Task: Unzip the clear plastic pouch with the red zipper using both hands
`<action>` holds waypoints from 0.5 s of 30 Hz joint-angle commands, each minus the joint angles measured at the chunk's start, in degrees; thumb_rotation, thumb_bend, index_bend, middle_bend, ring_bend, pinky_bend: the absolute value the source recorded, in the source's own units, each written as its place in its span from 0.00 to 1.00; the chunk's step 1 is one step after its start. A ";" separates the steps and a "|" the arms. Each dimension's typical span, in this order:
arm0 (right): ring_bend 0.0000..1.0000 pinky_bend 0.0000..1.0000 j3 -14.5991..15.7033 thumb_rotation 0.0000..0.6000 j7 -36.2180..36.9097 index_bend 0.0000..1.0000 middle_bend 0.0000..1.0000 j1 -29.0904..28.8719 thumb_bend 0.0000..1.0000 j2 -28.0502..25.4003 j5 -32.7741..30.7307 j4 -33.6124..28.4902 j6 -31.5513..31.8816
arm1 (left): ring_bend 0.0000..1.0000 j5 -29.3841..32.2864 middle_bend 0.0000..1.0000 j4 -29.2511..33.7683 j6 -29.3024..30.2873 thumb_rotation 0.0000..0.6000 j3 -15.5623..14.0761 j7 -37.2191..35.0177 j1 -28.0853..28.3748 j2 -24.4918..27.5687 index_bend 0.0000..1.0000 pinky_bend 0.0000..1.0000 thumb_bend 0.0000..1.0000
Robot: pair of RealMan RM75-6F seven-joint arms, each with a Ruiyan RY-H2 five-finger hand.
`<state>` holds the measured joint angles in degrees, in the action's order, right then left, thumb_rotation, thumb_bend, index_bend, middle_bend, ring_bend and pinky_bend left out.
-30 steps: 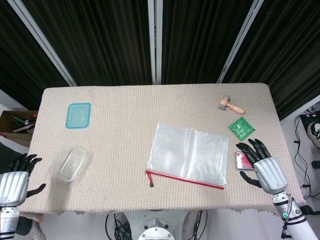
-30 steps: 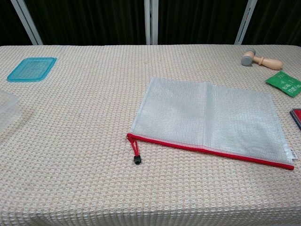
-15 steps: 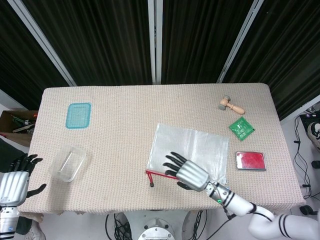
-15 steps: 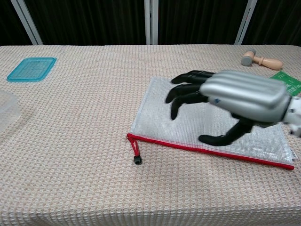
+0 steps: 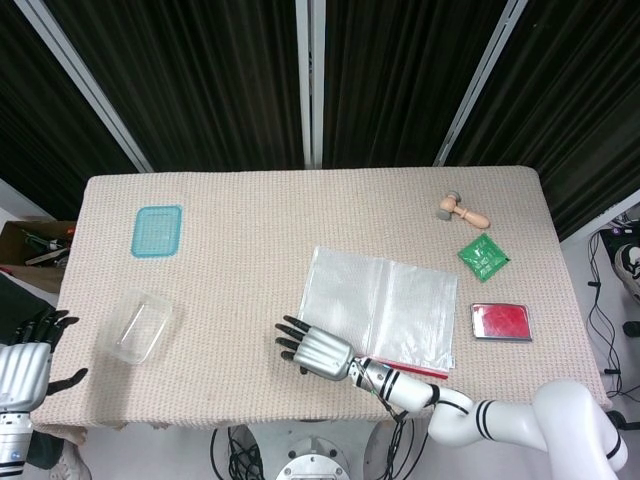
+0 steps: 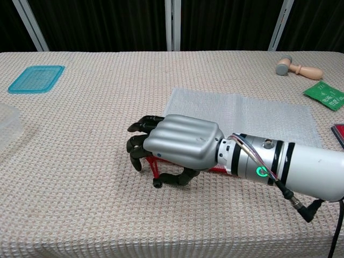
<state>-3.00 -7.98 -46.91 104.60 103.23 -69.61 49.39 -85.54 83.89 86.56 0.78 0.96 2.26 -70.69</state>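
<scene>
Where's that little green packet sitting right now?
In the head view the green packet lies near the table's right edge, between the wooden mallet behind it and the red tin in front.

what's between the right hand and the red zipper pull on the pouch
Nothing visible. The right hand hovers over the near-left corner of the pouch, its fingers right by the zipper pull. Contact can't be judged from either view.

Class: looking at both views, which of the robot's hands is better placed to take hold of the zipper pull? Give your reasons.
The right hand: it hovers over the pouch's zipper pull. The left hand sits off the table's edge, far away.
</scene>
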 commanded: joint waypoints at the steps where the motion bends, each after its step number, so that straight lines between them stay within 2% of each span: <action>1: 0.00 0.00 0.46 1.00 0.77 0.39 0.18 -0.77 0.35 0.88 -0.35 1.28 0.63 | 0.11 0.11 0.18 -0.36 -0.11 1.00 0.08 -0.58 -0.02 -0.10 0.25 0.16 0.00; 8: 0.00 0.00 1.42 1.00 1.43 0.43 0.19 -1.52 0.36 1.30 -1.43 2.28 1.07 | 0.11 0.01 0.18 -0.91 -0.16 1.00 0.21 -1.32 0.03 -0.29 0.25 0.16 0.00; 15: 0.00 0.00 2.44 1.00 0.11 0.43 0.19 -1.15 0.37 -0.04 -2.27 0.75 2.29 | 0.11 0.04 0.18 -1.16 -0.66 1.00 0.21 -1.52 0.21 -0.37 0.25 0.16 0.00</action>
<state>-0.67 -7.73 -48.14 104.68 101.08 -68.73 51.62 -85.51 82.73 85.90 0.99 -0.56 2.48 -71.06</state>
